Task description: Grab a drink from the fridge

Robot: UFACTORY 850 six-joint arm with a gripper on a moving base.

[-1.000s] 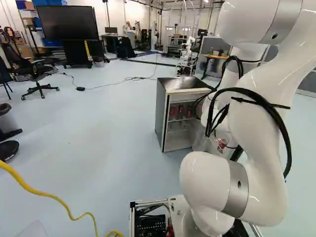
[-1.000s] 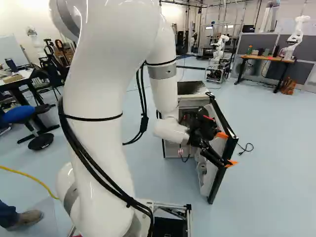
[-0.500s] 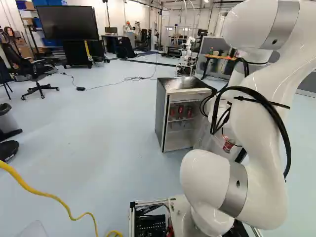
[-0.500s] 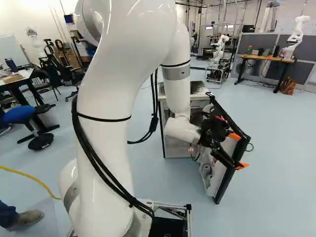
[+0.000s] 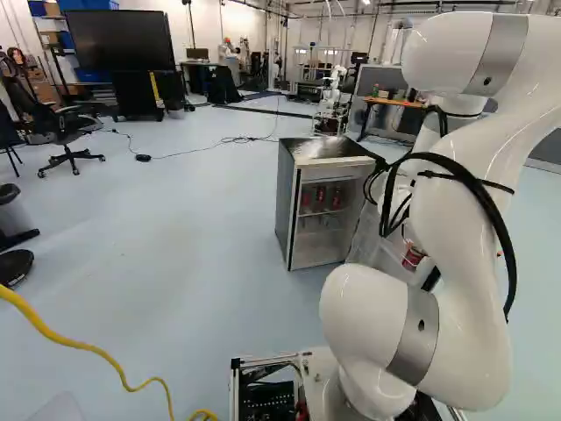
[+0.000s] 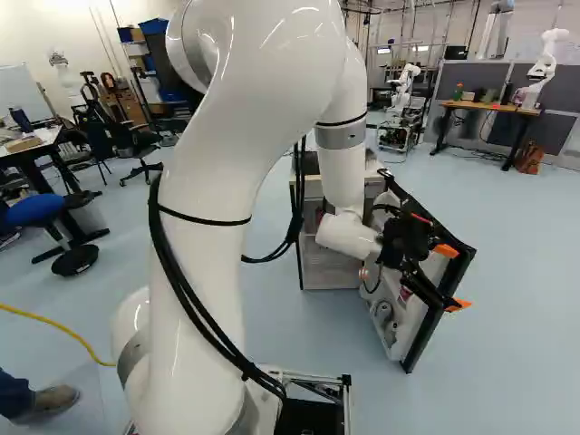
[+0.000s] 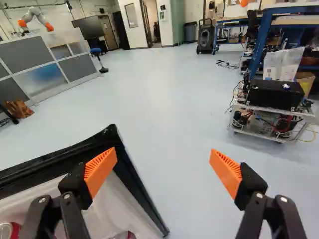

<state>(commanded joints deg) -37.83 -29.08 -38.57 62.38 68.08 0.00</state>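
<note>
The fridge [image 5: 289,206] stands on the floor [image 5: 175,246] ahead of the base, its door [image 6: 412,313] swung open. The drinks are found in two places. Three red drinks [image 5: 321,198] stand in a row on the upper shelf, visible through the open front, below the front edge of the fridge's top. Others sit on the inner side of the door: a red can [image 5: 413,256] shows there in the left base view, partly covered by the arm [image 5: 469,202]. The wrist view records a can with a silver top [image 7: 6,230] well in from the door's free edge, and a red and silver item [image 7: 124,235], partly seen, close to that edge.

The gripper [image 6: 453,277] is at the door's upper free corner. Its fingers are released and spread wide, with floor showing between the orange pads [image 7: 100,170]. One finger overlaps the door's black frame at the corner in the wrist view; whether it touches the frame cannot be determined. The other finger is out past the free edge, over the floor and apart from the door.

Elsewhere, another robot [image 6: 544,63] is mounted by the right edge of a table [image 6: 494,107] in the right base view. A wheeled cart [image 7: 271,128] stands on the floor ahead of the gripper.
</note>
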